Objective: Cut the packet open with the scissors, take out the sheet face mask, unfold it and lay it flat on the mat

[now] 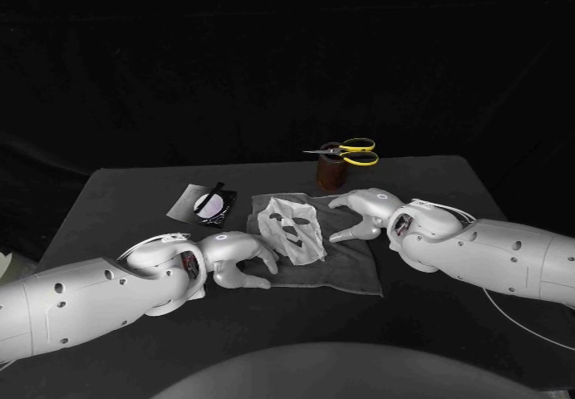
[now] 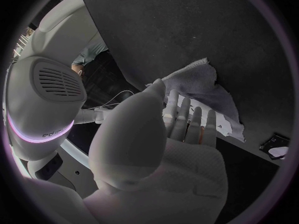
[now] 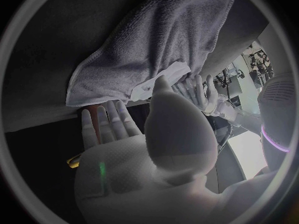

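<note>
On the black table my empty, spread left hand and right hand flank the mask; I should smooth it gently outward over the mat.

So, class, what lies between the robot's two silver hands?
In the head view, the white sheet face mask lies spread on the grey cloth mat, between the left hand and the right hand.
</note>
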Tool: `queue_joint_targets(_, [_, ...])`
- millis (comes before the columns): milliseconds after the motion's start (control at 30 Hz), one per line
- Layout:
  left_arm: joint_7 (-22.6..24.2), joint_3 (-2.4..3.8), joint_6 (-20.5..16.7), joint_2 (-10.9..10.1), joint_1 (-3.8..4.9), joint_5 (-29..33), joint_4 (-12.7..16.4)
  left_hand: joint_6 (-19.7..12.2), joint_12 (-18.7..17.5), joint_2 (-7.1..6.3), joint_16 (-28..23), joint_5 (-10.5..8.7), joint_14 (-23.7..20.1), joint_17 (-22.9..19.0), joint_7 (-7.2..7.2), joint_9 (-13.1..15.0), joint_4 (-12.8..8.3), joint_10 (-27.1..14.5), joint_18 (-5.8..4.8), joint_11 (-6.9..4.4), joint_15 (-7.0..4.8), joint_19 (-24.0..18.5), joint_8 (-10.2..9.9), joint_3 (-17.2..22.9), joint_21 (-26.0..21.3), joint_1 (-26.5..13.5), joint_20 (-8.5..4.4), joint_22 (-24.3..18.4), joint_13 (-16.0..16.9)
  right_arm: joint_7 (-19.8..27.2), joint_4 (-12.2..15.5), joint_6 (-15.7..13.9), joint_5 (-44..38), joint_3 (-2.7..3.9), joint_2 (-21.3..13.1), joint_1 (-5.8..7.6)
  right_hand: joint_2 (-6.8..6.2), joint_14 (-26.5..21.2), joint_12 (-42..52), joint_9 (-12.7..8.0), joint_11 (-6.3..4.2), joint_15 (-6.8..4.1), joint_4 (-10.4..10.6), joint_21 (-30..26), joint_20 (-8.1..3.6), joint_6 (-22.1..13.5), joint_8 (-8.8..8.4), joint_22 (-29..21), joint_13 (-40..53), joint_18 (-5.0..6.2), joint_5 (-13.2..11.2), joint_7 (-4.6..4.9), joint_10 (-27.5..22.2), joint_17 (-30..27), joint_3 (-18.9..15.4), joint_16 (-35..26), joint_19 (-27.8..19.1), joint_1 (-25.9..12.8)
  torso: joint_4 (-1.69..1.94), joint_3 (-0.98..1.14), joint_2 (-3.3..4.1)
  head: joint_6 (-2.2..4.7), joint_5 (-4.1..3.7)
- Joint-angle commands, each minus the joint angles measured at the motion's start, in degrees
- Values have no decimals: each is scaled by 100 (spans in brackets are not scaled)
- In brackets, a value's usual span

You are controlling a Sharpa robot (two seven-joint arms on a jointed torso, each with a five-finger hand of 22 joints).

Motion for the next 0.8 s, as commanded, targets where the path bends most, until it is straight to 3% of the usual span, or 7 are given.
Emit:
queue_joint_targets(33, [166, -1, 104, -24, -7, -114, 64, 42, 17, 50, 26, -5, 91, 12, -2, -10, -9, 79, 87, -3, 2, 91, -27, 68, 40, 66, -13, 22, 7, -69, -71, 349, -103, 4, 40, -2, 69, -43, -18, -14, 4, 25, 2, -22, 12, -48, -36, -6, -9, 27, -29, 198, -44, -10, 40, -39, -45, -14, -6, 2, 1, 0, 3])
queue_joint_targets(333, [207, -5, 95, -93, -11, -117, 129, 86, 14, 12, 131, -3, 599, 90, -14, -34, 2, 202, 83, -30, 18, 602, -87, 210, 201, 132, -36, 176, 8, -120, -182, 472, -129, 4, 92, -17, 98, -37, -18, -30, 8, 29, 0, -20, 12, -67, -44, -7, -8, 29, -30, 204, -48, -13, 60, -40, -44, -16, -11, 6, -2, 0, 1])
queue_joint_targets(467, [175, -6, 240, -113, -12, -118, 120, 116, 36, 23, 136, -4, 677, 98, -4, -34, 9, 347, 81, 6, 11, 619, -87, 233, 200, 108, -41, 131, 22, -127, -233, 499, -139, 4, 109, -19, 151, -38, -18, -48, 19, 38, -3, -16, 11, -70, -52, -11, -9, 34, -22, 216, -60, -21, 97, -42, -47, -22, -14, 7, -1, 0, 6])
queue_joint_targets(600, [101, -7, 586, -121, -13, -119, 110, 174, 89, 54, 249, -3, 1111, 170, 37, -33, 12, 732, 83, 103, -17, 859, -91, 284, 251, 47, -60, 166, 44, -145, -285, 537, -151, 4, 132, -19, 151, -38, -18, -48, 19, 38, -3, -16, 11, -70, -52, -11, -9, 34, -22, 216, -60, -21, 97, -42, -47, -22, -13, 7, -5, 0, 2])
queue_joint_targets(800, [-112, -8, 1311, -117, -14, -145, 78, 206, 61, 138, 236, -6, 1252, 175, 57, -33, 30, 856, 84, 121, -47, 997, -102, 320, 263, -74, -85, 119, 32, -182, -337, 599, -173, 4, 151, -20, 167, -54, -20, -57, 19, 39, -3, -16, 11, -79, -55, -15, -10, 34, -11, 219, -81, -27, 108, -46, -53, -25, -10, 8, -4, 0, -1])
